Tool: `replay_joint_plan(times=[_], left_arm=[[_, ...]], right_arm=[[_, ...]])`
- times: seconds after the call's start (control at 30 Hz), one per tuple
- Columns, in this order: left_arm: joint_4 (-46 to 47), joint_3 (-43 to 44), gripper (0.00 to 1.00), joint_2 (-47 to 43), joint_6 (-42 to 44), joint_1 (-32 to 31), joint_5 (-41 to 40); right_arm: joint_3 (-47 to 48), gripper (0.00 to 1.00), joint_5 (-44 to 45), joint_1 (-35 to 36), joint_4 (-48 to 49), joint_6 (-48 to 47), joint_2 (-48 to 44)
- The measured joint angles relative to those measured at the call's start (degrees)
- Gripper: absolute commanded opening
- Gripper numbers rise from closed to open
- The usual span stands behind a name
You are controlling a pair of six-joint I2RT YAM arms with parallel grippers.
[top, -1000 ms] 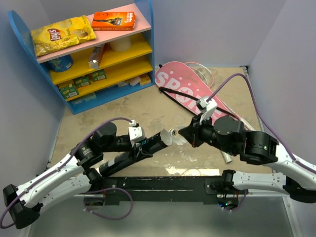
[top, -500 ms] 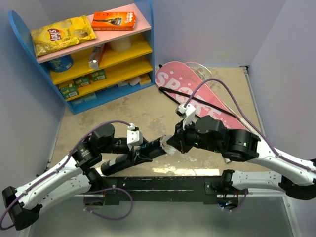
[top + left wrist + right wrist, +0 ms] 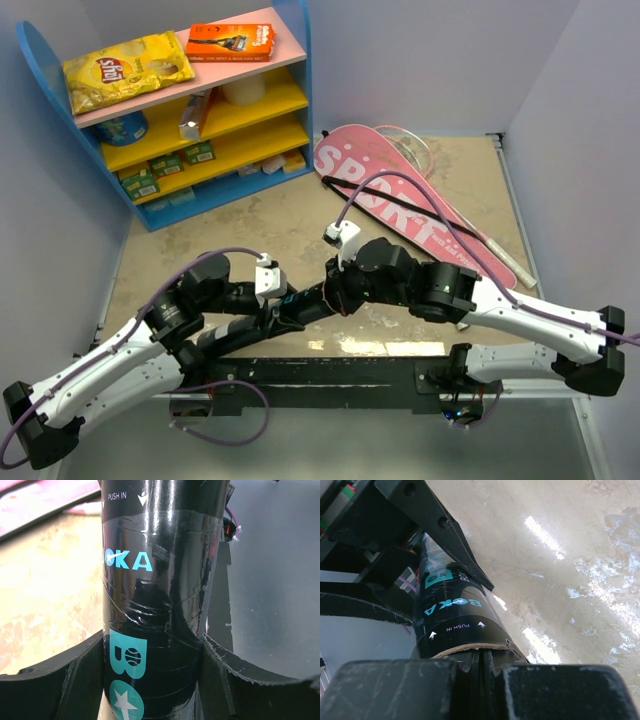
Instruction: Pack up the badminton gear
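Tube (image 3: pixel 155 580), clamped in the left gripper (image 3: pixel 152 652), should be held level while the right gripper (image 3: pixel 482 666) (jaws pinched together at its mouth) pushes straight in.

Black tube (image 3: pixel 155 595) between pincer fingers (image 3: pixel 65 680)

The beige table (image 3: pixel 270 225) bears a pink racket cover (image 3: pixel 385 185), a pale-shafted racket (image 3: pixel 503 256) and a blue shelf unit (image 3: pixel 306 90).
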Motion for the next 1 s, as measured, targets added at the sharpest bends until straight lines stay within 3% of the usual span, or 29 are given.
replay_joint_plan(times=[0.1,0.3,0.37,0.67,1.0], left_arm=[[-1.84,-0.17,0.0,-0.37,0.02,0.11,-0.85],[-5.46,-0.46,0.0,-1.36,1.29,0.61,-2.8],[-6.38,-0.7,0.0,-1.51,2.16,0.72,-3.08],[-2.58,-0.7,0.0,-1.14,1.38,0.07,-2.89],[0.81,-0.68,0.0,0.07,0.26,0.0,-4.74]], right_arm=[[-0.31,0.04,-0.15,-0.13,-0.02,0.28,1.51],[-0.15,0.52,-0.02,-0.55,-1.07,0.63,3.5],[0.04,0.6,-0.46,-0.66,-2.19,0.81,2.75],[3.74,0.78,6.56,-0.35,-7.65,0.7,-2.14],[7.52,0.79,21.11,-3.89,-12.17,2.16,-1.86]])
